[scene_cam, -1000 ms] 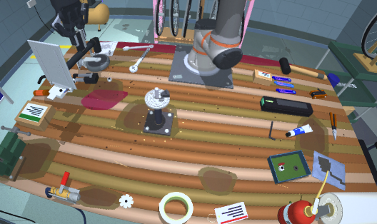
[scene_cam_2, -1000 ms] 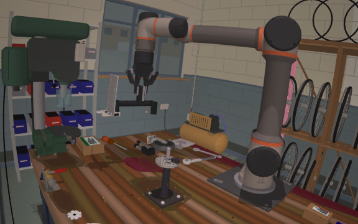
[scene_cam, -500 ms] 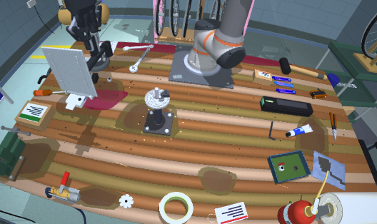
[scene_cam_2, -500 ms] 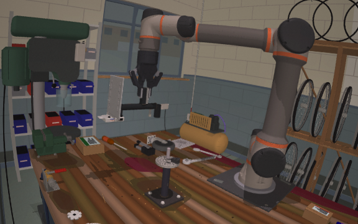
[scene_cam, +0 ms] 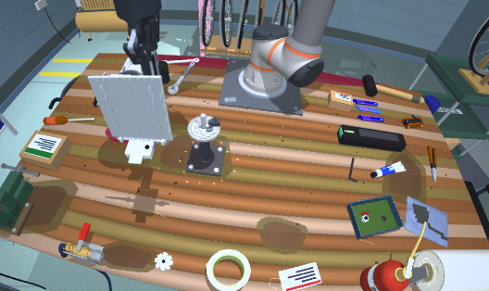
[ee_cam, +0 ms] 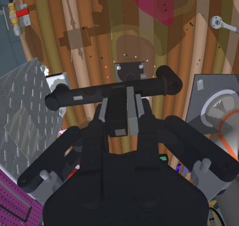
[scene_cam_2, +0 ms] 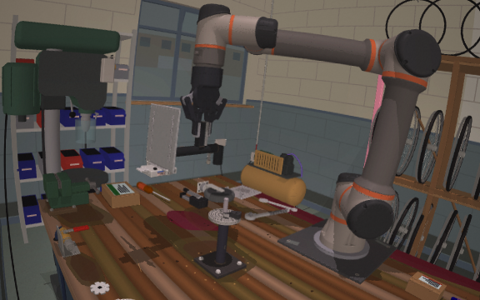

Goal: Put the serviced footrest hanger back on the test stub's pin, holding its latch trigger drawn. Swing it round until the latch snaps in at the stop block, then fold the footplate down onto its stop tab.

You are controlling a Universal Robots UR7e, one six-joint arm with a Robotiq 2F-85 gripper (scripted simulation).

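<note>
At the bench's middle the test stub [scene_cam: 204,147] [scene_cam_2: 222,237] stands upright on a black base plate, its round grey top carrying a pin and a dark stop block [scene_cam: 214,122] [scene_cam_2: 234,214]. High above the bench, left of the stub, I carry the footrest hanger [scene_cam_2: 196,149] [ee_cam: 112,91] in my closed gripper [scene_cam_2: 203,127] [ee_cam: 122,111], gripping its latch trigger. The hanger's black tube runs level, its open socket end [ee_cam: 173,84] toward the arm's base. The grey studded footplate [scene_cam: 133,108] [scene_cam_2: 163,139] [ee_cam: 22,111] stands upright at the other end.
A ratchet wrench [scene_cam: 180,79] [scene_cam_2: 271,212] lies behind the stub, near the arm's base plate [scene_cam: 262,90]. A green vise [scene_cam: 7,201] [scene_cam_2: 63,189] and a cardboard box [scene_cam: 45,148] sit at the left edge. A drill press [scene_cam_2: 56,91] rises beyond the vise.
</note>
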